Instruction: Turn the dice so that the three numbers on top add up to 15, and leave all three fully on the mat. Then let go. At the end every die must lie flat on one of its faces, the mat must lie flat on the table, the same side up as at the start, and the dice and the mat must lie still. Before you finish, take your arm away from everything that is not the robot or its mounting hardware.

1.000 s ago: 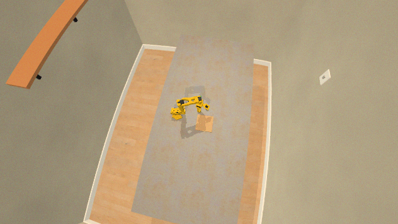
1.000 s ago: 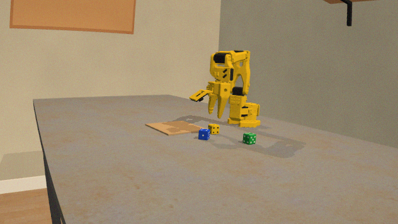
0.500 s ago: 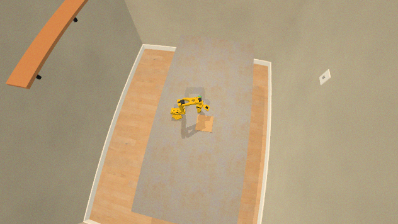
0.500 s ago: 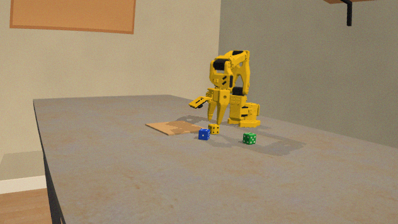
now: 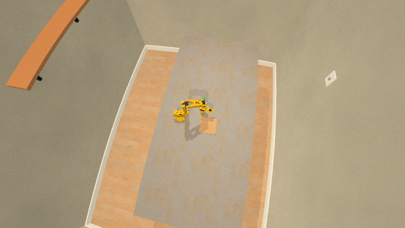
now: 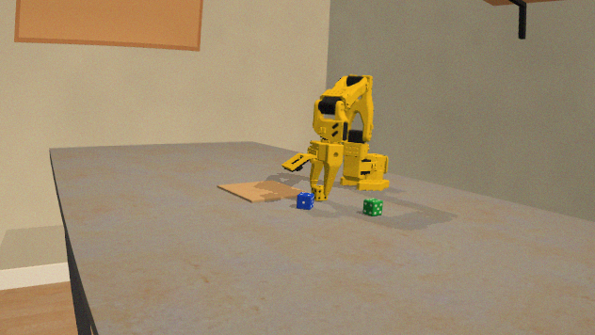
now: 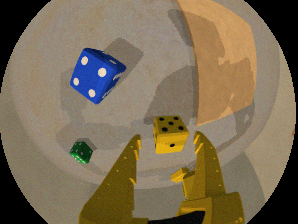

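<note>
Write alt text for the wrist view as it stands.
The open yellow jaws reach toward a yellow die with black pips, one on top. A blue die with white pips, four on top, and a smaller-looking green die lie left; a tan square mat lies upper right.

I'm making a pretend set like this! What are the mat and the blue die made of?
The mat looks like smooth wood or cork: plain tan. The blue die is probably plastic: evenly colored, with neat white dots.
</note>
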You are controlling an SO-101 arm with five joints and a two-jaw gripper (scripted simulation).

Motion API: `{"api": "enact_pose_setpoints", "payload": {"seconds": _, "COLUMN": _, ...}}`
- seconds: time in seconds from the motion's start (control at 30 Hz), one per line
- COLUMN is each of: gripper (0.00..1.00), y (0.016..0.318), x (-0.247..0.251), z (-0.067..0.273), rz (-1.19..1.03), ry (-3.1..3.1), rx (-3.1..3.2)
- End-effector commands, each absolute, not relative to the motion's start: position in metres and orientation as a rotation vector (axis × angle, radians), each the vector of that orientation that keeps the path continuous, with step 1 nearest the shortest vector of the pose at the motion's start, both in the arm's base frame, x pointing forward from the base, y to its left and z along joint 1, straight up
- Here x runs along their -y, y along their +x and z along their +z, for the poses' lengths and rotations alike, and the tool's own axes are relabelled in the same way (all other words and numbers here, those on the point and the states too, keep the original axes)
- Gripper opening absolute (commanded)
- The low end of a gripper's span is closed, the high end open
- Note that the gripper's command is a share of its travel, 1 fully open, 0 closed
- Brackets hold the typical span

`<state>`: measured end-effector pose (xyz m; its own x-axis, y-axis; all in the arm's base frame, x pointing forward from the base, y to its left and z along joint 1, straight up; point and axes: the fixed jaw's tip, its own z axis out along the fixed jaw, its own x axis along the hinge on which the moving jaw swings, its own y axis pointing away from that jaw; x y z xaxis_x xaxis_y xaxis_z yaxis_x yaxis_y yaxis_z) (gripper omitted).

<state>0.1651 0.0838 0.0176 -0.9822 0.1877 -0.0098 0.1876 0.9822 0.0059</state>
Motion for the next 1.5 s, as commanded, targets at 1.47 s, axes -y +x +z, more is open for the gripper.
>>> {"api": "enact_pose_setpoints", "payload": {"seconds": 1.47, "gripper": 0.15, "y": 0.1663, "x": -0.0771, "z": 0.0178, "rz": 0.029, "ry": 0.296, "rx": -3.092}}
